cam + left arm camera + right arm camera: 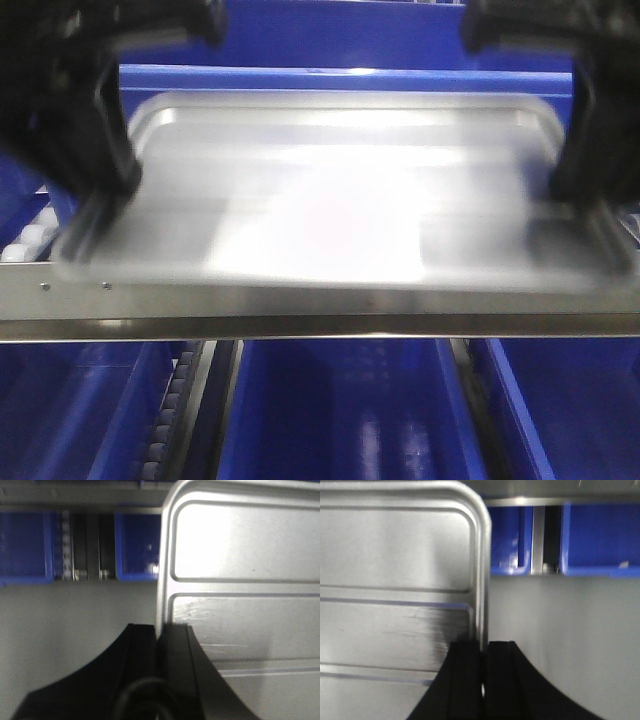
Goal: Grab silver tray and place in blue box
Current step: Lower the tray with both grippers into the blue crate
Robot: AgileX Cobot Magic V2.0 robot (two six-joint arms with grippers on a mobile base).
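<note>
Left gripper (160, 628): its jaws pinch the raised rim of the silver tray (240, 575), one finger inside the rim and one outside. No gap shows at the metal.
Right gripper (483, 647): it has the same pinch on the opposite short rim, close to a rounded corner.
Tray position: it spans the space between your two sets of jaws, roughly level, with the recessed panel and ridges running inboard from each grip. The front view is blurred.
Blue box (330, 77): its lipped rim runs beyond the jaws, past the tray's far long edge. You cannot tell from these views how much of the tray is already over the opening.
Steel rail (320, 305): it lies on the near side of the jaws, just under the tray's near edge.
Step in hand: you are probably carrying the tray out over the box.
How to do it well: move both arms together and keep their spacing fixed, because any pull or push between them could twist the thin rim out of a pinch.
Height: keep both ends level and clear the box rim before you lower.
Release: part the jaws only once the tray is inside the walls, both sides at once.
</note>
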